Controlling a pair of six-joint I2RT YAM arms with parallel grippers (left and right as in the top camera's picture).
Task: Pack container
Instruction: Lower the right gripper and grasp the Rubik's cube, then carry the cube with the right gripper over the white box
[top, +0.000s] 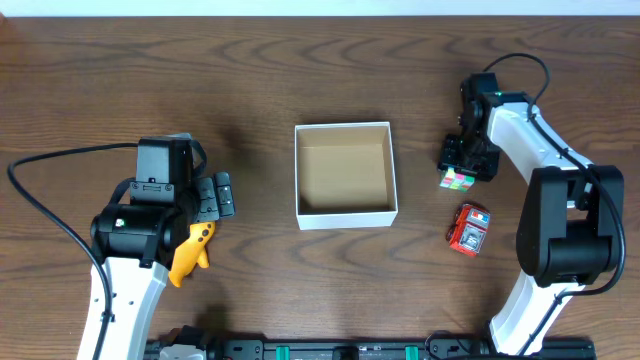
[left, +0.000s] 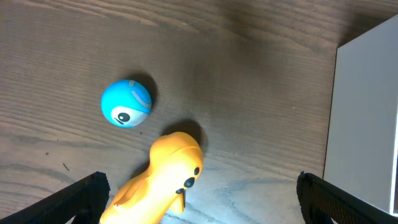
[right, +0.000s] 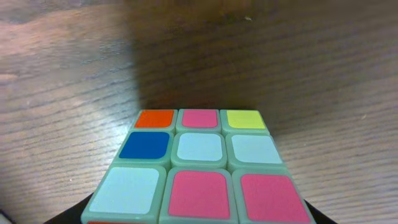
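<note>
While the small square cardboard box (top: 345, 214), white-walled and brown inside, sat at the middle of the dark wooden table (top: 300, 60), the left gripper (top: 214, 196) hung to its left with fingers spread wide, holding nothing. A yellow plastic animal (left: 163, 180) lay below it, head between the fingers, and a round blue one-eyed ball (left: 126, 103) rested near that head. Right of the box, the right gripper (top: 462, 165) sat over a multicoloured puzzle cube (right: 202, 171); it had clamped the cube. A small red toy (top: 468, 228) lay near the cube.
</note>
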